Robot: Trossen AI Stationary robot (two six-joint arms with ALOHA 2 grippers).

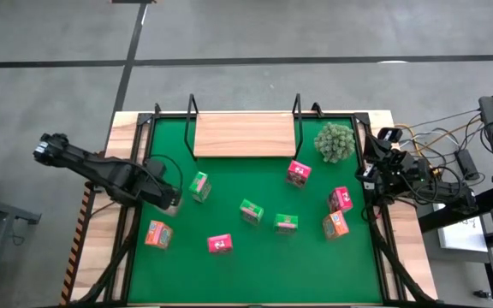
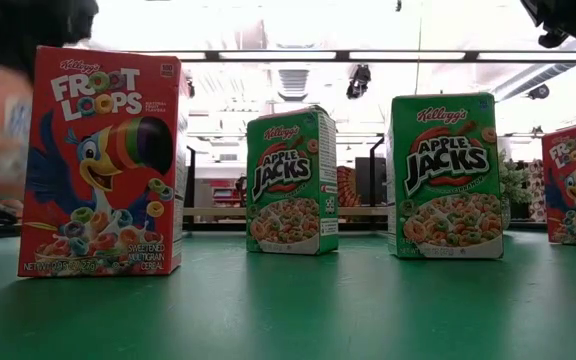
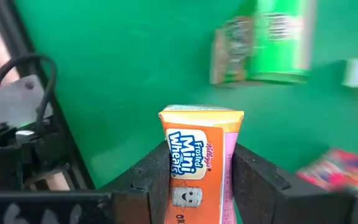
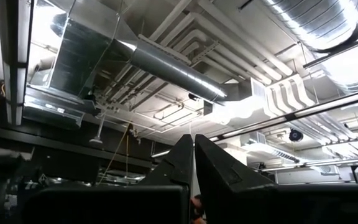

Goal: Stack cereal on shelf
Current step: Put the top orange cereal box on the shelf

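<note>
From where I stand, the left gripper (image 3: 197, 180) has an orange Frosted Mini-Wheats box (image 3: 199, 162) pinched upright between its 2 dark fingers (image 3: 143, 186), hanging at the 9 o'clock side of the green mat (image 1: 229, 180). Seen from above, that left gripper (image 1: 168, 195) sits just beside a green box (image 1: 199, 186), which lies a little toward 3 o'clock from it.

The right gripper (image 4: 193, 158) waits off the 3 o'clock edge of the table, fingers pressed together and aimed up at the ceiling ducts (image 4: 166, 65).

The wooden shelf (image 1: 243, 135) lies at 12 o'clock on the mat, bare, with black wire uprights (image 1: 192, 107) at its sides. The fuzzy plant ball (image 1: 335, 141) sits just beside its 3 o'clock end.

More boxes are spread loose over the mat: an orange one (image 1: 157, 233) at about 8 o'clock, a pink one (image 1: 220, 244) near 6 o'clock, 2 green ones (image 1: 252, 211) (image 1: 286, 223) close together near the centre, a pink one (image 1: 298, 173) toward 1 o'clock, and a pink one (image 1: 340, 199) touching an orange one (image 1: 335, 225) at 4 o'clock.

At table height, a Froot Loops box (image 2: 101, 163) and 2 Apple Jacks boxes (image 2: 291, 181) (image 2: 443, 176) stand upright, well apart.
</note>
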